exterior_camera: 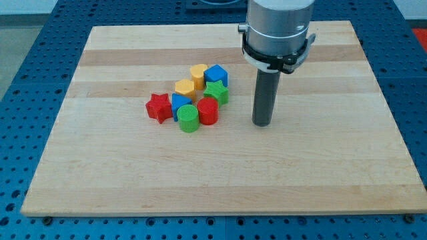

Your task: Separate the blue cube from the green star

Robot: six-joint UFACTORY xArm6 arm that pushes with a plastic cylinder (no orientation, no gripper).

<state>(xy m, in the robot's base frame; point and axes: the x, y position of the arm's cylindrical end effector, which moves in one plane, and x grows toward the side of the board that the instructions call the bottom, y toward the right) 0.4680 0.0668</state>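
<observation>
**Tip stands clear on the right of a tight cluster of eight blocks**

My tip (262,124) rests on the wooden board (320,173), with bare wood all around it: open room toward the view's right edge, toward the view's bottom edge, and a narrower strip toward the view's top. It is a plain rod end with nothing to open or close, and it holds and touches nothing.

Every block lies to the view's left of my tip, packed in one cluster near the board's middle. The green star (217,91) is the nearest block, a little up and left of the tip and apart from it. The blue cube (216,74) sits just beyond the star toward the view's top, touching it or nearly so.

Counted: two blue, two green, two red, two yellow. Further left of the tip come a yellow heart (198,73), a yellow block (185,87), a red block (207,111), a green cylinder (188,118), a second blue block (179,103) and, farthest off, a red star (158,107). Beyond that star the board runs open to its left edge.
</observation>
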